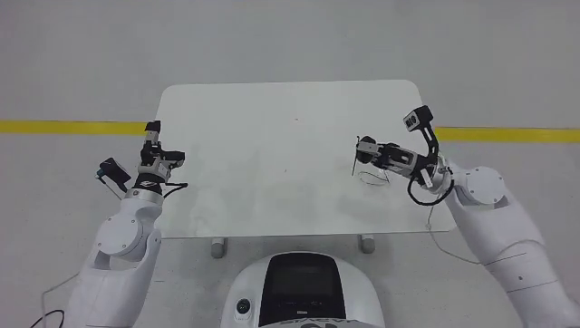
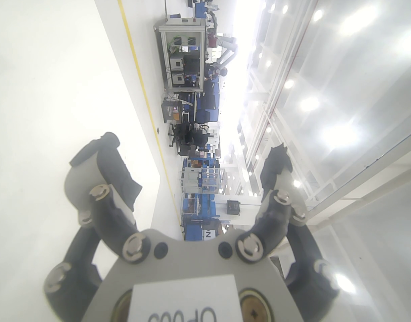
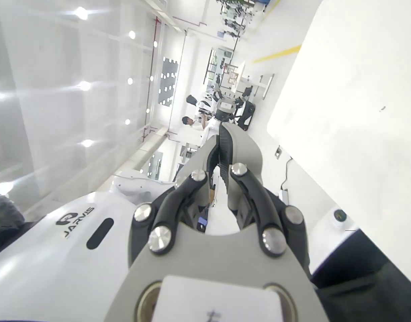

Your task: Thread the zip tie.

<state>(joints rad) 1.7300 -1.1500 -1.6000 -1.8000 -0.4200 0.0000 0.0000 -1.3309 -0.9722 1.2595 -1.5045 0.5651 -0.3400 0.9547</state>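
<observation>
Left tool [image 2: 192, 145] spread wide, empty | right tool [image 3: 223, 130] clamped on zip tie [image 1: 355, 159]

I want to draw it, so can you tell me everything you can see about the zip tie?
The zip tie is a very thin, dark strip, probably plastic, nearly straight. The right gripper is shut on it, and it sticks out past both sides of the fingertips, above the right part of the white table. Its head and teeth are too small to see, and I cannot tell whether its end touches the table.
</observation>
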